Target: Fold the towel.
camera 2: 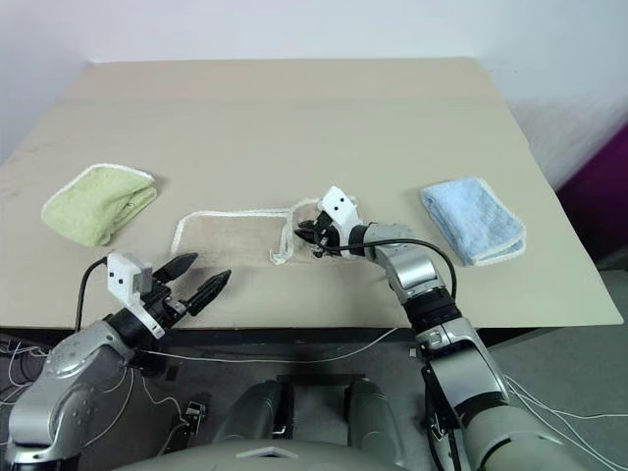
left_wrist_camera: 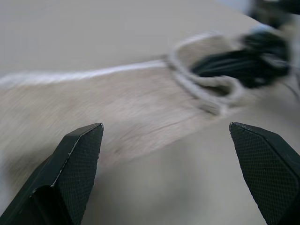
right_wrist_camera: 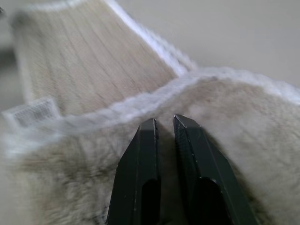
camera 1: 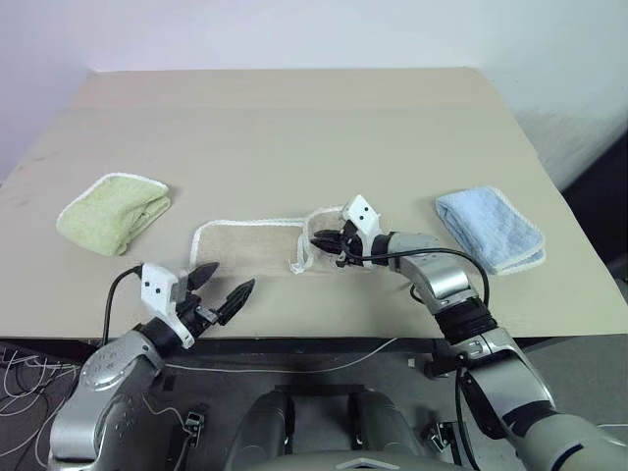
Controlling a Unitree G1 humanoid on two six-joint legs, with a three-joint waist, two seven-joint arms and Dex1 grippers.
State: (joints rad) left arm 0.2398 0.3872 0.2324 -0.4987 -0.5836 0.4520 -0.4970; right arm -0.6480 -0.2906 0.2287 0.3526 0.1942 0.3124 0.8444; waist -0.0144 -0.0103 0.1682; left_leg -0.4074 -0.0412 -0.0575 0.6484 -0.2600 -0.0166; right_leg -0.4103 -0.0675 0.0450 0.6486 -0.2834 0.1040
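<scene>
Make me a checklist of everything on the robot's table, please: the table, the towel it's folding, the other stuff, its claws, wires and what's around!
Surface: tan table, flat, mostly bare.
Job's things: beige towel with white edging lies near the front edge; its right end is lifted and turned over toward the middle.
Clutter: green folded towel at the left, blue folded towel at the right, both apart from the beige one.
Grippers: right gripper shut at the towel's turned-over end; left gripper open, holding nothing, at the front edge.
Cables: black cable loops along the right arm; loose wires hang below the table's front.
Surroundings: pale wall behind the table.
</scene>
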